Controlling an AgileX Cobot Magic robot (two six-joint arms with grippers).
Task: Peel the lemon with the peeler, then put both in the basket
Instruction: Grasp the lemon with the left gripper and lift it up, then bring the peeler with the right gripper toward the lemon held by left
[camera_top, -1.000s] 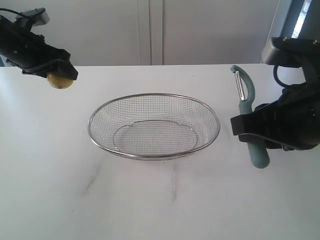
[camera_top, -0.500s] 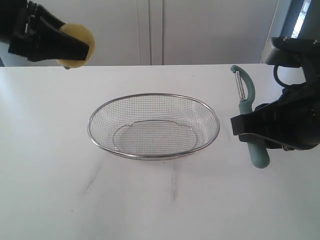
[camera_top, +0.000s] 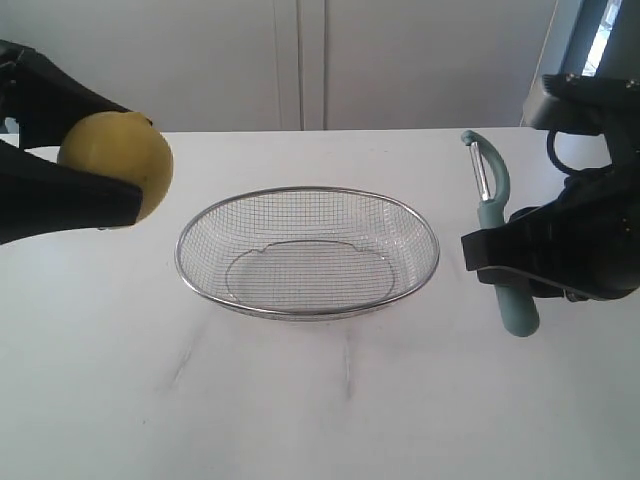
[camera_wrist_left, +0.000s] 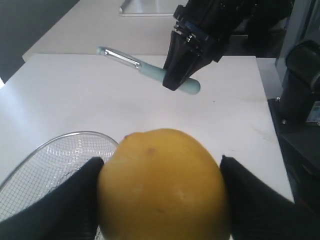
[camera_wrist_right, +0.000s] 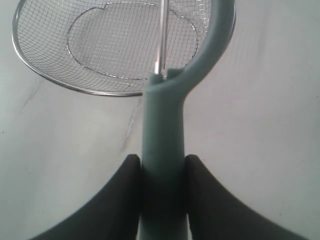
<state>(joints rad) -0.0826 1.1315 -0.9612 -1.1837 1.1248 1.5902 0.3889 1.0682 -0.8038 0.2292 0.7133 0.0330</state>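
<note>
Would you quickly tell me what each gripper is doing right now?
Left gripper: closed on the lemon.
Right gripper: closed on the peeler.

Cannot see the underside of the lemon (camera_wrist_left: 162, 185), cropped by the left wrist view's edge, the mid-handle of the peeler (camera_top: 492, 210) behind the right gripper (camera_top: 480, 262), or the left gripper (camera_top: 125, 160) beyond its fingers.

- No text, brand, number or sign can be read in any view.
- The lemon (camera_top: 115, 165), peeler (camera_top: 492, 215) and basket (camera_top: 180, 262) show no legible marking on the surfaces in view.
- Left wrist view: a small pale patch (camera_wrist_left: 314, 113) sits on the dark equipment beside the table. It is too small to tell whether it bears print.
</note>
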